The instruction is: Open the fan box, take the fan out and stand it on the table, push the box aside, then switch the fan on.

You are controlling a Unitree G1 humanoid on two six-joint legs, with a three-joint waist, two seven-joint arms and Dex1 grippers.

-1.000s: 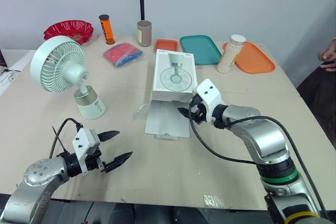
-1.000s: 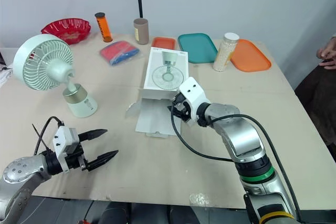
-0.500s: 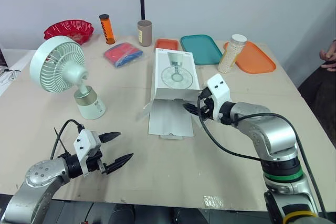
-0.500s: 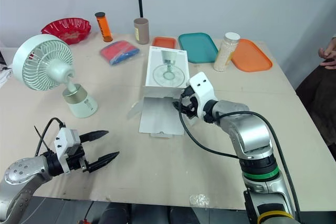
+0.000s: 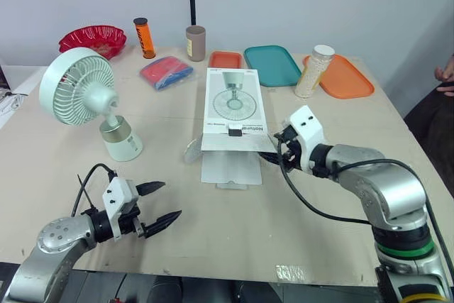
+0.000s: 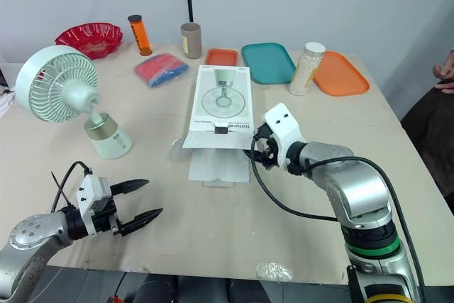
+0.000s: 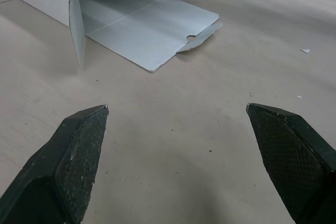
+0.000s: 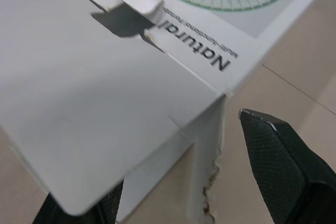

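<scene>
Fingertips of the right gripper (image 6: 257,148) are hard to make out from the head views, tucked against the near right corner of the fan box (image 5: 235,108). In the right wrist view one finger (image 8: 278,156) stands clear beside the box's torn corner wall, while the other is mostly hidden behind the box's pale flap (image 8: 89,108), so contact there cannot be told. The fingers are spread with that corner between them, not clamped. The box lies flat mid-table, printed face up, its open end and lowered flap toward the robot. The left gripper (image 5: 170,200) hovers over the bare table (image 5: 298,204) near the front edge, fingers (image 7: 79,150) wide apart, holding nothing (the box flap lies well beyond them). The fan (image 5: 78,88) stands on its base at the left, well apart from the box. A person's hand (image 5: 447,76) is cut off at the right edge.
</scene>
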